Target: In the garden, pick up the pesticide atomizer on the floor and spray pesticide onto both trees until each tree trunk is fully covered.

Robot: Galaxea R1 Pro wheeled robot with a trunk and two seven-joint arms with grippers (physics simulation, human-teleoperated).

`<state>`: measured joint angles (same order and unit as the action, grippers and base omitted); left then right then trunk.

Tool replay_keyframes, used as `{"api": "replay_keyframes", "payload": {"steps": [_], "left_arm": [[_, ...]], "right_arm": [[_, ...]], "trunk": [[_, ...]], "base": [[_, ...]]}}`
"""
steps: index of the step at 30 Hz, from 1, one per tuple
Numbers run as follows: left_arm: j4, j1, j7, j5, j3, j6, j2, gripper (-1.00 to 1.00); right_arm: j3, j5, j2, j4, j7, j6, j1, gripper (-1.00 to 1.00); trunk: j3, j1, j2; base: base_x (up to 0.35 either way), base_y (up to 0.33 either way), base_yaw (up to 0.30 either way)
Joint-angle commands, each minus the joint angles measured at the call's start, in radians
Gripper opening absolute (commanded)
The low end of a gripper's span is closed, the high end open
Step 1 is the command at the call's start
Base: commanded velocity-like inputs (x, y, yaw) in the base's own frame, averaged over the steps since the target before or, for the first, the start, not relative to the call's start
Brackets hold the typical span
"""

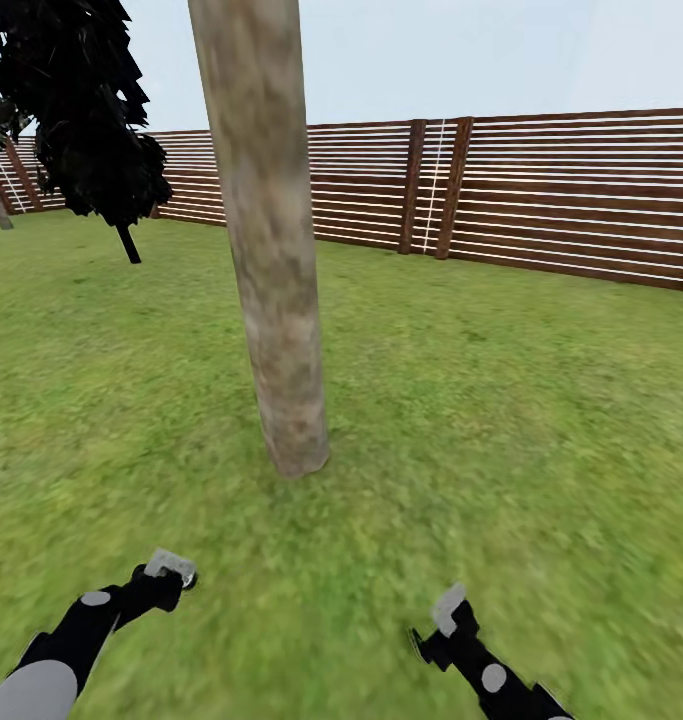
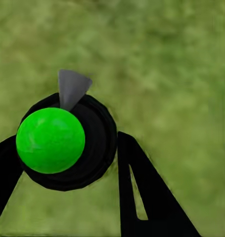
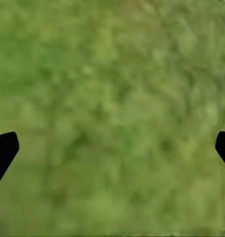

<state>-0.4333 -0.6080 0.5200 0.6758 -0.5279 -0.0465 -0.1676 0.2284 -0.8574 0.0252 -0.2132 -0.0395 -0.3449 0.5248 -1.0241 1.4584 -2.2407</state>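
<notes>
A thick pale trunk (image 1: 271, 240) rises from the grass (image 1: 501, 420) straight ahead, with a slatted fence (image 1: 571, 190) behind and a dark bushy tree (image 1: 86, 110) far left. The left hand (image 2: 67, 158) grips the atomizer (image 2: 63, 136), its green ball and grey nozzle between the fingers (image 2: 142, 192). The right hand (image 3: 112, 148) is spread wide over grass, empty.

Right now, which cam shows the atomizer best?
Left wrist view: the atomizer sits between the left gripper fingers, green top and grey nozzle clear. Head view shows just a small grey piece at that gripper. Right wrist view: grass.
</notes>
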Motion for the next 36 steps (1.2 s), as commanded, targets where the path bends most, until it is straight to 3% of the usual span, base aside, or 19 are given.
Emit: {"api": "replay_keyframes", "payload": {"steps": [1, 3, 4, 5, 7, 11, 15, 18, 25, 30, 36], "left_arm": [[0.013, -0.001, -0.071, 0.001, -0.013, -0.004, 0.016, -1.0], [0.035, -0.001, -0.197, -0.004, -0.017, 0.002, 0.059, -1.0], [0.035, -0.007, -0.285, -0.003, -0.016, 0.118, 0.124, -1.0], [0.03, -0.014, -0.295, -0.003, -0.015, 0.192, 0.137, -1.0], [0.027, -0.016, -0.295, -0.003, -0.014, 0.218, 0.14, -1.0], [0.024, -0.019, -0.296, -0.002, -0.009, 0.236, 0.144, -1.0], [0.021, -0.019, -0.3, -0.002, -0.007, 0.237, 0.144, -1.0], [0.021, -0.019, -0.305, -0.002, -0.009, 0.237, 0.144, -1.0], [0.015, -0.025, -0.308, -0.002, -0.012, 0.237, 0.154, -1.0], [-0.073, -0.018, -0.306, -0.004, -0.018, 0.241, 0.156, -1.0], [-0.087, -0.025, -0.302, -0.004, -0.015, 0.269, 0.157, -1.0]], "right_arm": [[0.01, 0.028, 0.001, 0.046, 0.112, -0.036, -0.001, 1.0], [0.011, 0.136, 0.002, 0.116, 0.265, -0.069, -0.003, 1.0], [0.011, 0.342, 0.004, 0.145, 0.329, -0.084, -0.003, 1.0], [0.01, 0.438, 0.004, 0.148, 0.337, -0.085, -0.003, 1.0], [0.01, 0.474, 0.0, 0.151, 0.339, -0.086, -0.003, 1.0], [0.008, 0.494, -0.003, 0.174, 0.338, -0.085, -0.032, 1.0], [0.008, 0.498, 0.002, 0.185, 0.337, -0.083, -0.142, 1.0], [0.008, 0.497, 0.0, 0.186, 0.337, -0.083, -0.193, 1.0], [0.008, 0.499, 0.003, 0.185, 0.337, -0.083, -0.21, 1.0], [0.008, 0.5, 0.003, 0.185, 0.337, -0.083, -0.21, 1.0], [0.008, 0.5, 0.004, 0.186, 0.337, -0.083, -0.21, 1.0]], "trunk": [[-0.001, 0.0, 0.0], [-0.001, 0.0, 0.0], [-0.001, 0.0, 0.0], [-0.001, 0.0, 0.0], [-0.001, 0.0, 0.0], [-0.001, 0.0, 0.0], [-0.001, 0.0, 0.0], [-0.001, 0.0, 0.0], [-0.001, 0.0, 0.0], [-0.001, 0.0, 0.0], [-0.001, 0.0, 0.0]], "base": [[0.0, 0.0, 0.0], [0.0, 0.0, 0.0], [0.0, 0.0, 0.0], [0.0, 0.0, 0.0], [0.0, 0.0, 0.0], [0.0, 0.0, 0.0], [0.075, -0.022, 0.0], [0.201, -0.125, 0.0], [0.181, -0.17, 0.0], [0.02, -0.018, 0.0], [0.001, -0.001, 0.0]]}}
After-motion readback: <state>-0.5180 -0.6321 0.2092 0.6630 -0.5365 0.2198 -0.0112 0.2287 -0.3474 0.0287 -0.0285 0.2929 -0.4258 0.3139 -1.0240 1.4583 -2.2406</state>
